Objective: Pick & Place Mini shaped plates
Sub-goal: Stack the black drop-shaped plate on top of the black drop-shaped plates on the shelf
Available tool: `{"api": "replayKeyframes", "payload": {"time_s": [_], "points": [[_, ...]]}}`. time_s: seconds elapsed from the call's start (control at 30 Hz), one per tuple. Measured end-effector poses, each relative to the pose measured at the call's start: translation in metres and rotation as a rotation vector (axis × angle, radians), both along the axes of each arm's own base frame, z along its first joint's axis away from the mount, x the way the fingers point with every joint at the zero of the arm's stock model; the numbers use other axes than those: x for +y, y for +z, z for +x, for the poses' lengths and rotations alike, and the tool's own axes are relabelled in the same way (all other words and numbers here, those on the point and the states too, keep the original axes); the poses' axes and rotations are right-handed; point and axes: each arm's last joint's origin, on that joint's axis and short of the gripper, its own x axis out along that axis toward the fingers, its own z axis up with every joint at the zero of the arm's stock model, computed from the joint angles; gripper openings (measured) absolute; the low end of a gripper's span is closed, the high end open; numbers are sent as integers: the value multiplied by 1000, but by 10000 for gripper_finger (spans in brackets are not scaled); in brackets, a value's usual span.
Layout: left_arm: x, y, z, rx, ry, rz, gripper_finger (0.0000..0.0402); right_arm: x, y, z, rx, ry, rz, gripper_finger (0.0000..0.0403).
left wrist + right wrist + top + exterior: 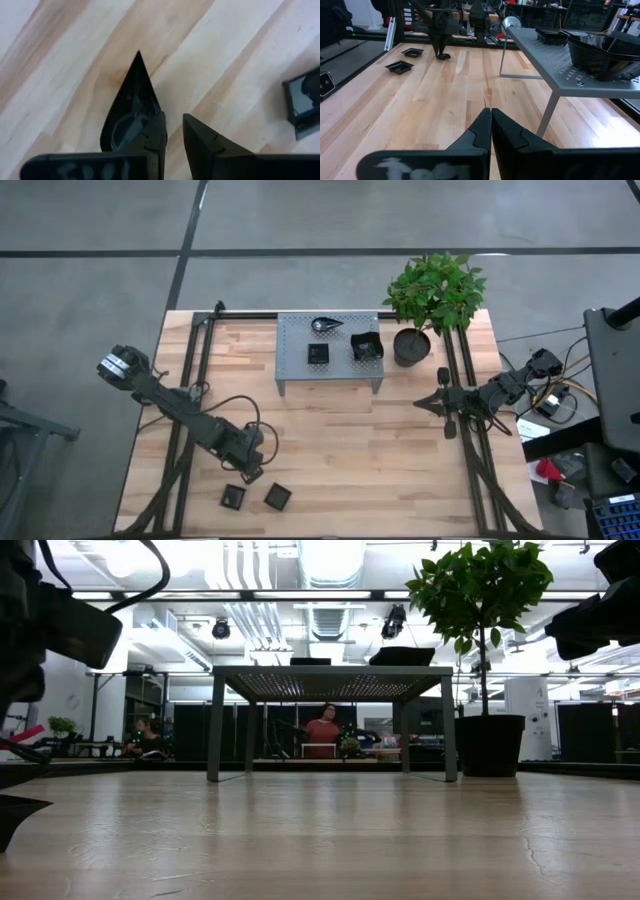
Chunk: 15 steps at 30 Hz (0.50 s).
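Observation:
A black teardrop plate (131, 95) shows under my left gripper (173, 114), near the table's front left (247, 472). Its pointed tip (138, 56) sticks out past the fingers. Two small square plates (233, 497) (277, 497) lie flat on the wood just nearer the front edge. On the grey perforated stand (295, 370) rest another teardrop plate (326, 325), a small square (318, 354) and a wavy-edged square (366, 346). My right gripper (420, 402) waits shut at the table's right, holding nothing (491, 111). My left gripper comes at the teardrop plate from above, pointing steeply down. One finger (150, 135) covers the plate's round end (122, 127); the other (200, 140) stands outside its rim. That first finger hides the contact. The plate is at the table top; touching or not, I cannot tell.
A black round pot (411, 347) with a leafy plant (437, 288) stands right of the stand. Dark rails (185, 400) (470, 450) run along both table sides. Bare wood lies between the stand and the front plates. People show in the room beyond the table (322, 730).

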Motion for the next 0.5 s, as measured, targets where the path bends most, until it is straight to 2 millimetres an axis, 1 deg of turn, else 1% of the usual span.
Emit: {"api": "replayKeyframes", "payload": {"time_s": [0.5], "points": [[1,-2,1,-25,30,15,58,0,0,0,0,0,0,8]]}}
